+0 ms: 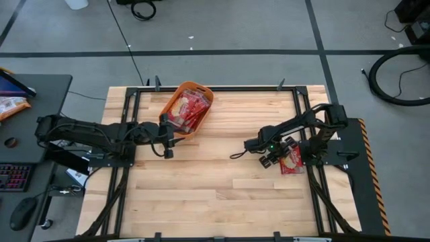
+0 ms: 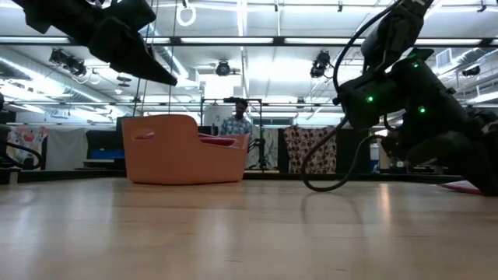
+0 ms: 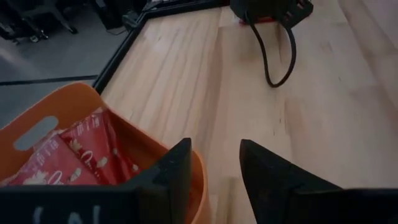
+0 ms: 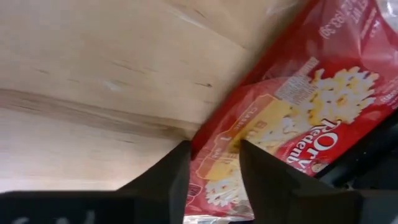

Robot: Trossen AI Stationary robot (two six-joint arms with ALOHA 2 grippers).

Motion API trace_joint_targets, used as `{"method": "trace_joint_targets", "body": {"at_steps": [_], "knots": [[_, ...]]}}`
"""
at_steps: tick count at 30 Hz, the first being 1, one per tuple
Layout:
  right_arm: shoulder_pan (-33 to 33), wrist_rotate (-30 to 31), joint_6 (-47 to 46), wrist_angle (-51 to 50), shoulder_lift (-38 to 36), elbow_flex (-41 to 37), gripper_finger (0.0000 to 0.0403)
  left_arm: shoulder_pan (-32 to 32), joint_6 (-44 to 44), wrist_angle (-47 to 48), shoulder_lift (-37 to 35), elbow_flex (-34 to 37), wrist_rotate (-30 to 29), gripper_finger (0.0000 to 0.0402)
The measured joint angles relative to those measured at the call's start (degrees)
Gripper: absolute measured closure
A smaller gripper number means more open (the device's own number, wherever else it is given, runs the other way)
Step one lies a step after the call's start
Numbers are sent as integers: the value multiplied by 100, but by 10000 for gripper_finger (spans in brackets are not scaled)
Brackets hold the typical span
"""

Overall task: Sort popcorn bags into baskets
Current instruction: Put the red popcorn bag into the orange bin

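An orange basket (image 1: 181, 93) stands at the table's far side and holds several red popcorn bags (image 1: 190, 109); it also shows in the left wrist view (image 3: 56, 118) and the low view (image 2: 179, 148). My left gripper (image 1: 168, 149) hangs open and empty above the table by the basket's near rim (image 3: 214, 162). One red popcorn bag (image 1: 293, 163) lies flat on the table near the right edge. My right gripper (image 1: 272, 160) is open, low over that bag's left end (image 4: 214, 171). My right gripper's fingers (image 4: 168, 180) stand close over the bag's end (image 4: 217, 155), which shows in the gap between them. I cannot tell whether they touch it. The bag lies flat on the table.
A black cable (image 1: 236, 154) loops on the table left of my right gripper. A person (image 2: 236, 120) stands in the room behind the basket. A desk with a keyboard and an orange-and-white packet (image 1: 10, 106) is left of the table. Bare wood lies in the middle and near side.
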State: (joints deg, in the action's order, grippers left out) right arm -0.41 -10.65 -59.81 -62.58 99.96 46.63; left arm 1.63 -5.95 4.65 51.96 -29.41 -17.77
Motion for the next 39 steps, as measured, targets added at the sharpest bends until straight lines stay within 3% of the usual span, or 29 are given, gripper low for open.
{"method": "trace_joint_targets", "body": {"at_steps": [11,23,34,39], "knots": [[66,129,602,69,-127,-7,392,22,126,34,0,0,3,260],[744,893,1150,-24,-111,1031,399,24,104,-83,0,-2,3,260],[1170,2959,1858,-1246,-118,2717,401,24,128,-277,2,-4,3,260],[1092,2656,1279,-1049,-96,2787,385,24,235,-302,2,-7,6,260]]}}
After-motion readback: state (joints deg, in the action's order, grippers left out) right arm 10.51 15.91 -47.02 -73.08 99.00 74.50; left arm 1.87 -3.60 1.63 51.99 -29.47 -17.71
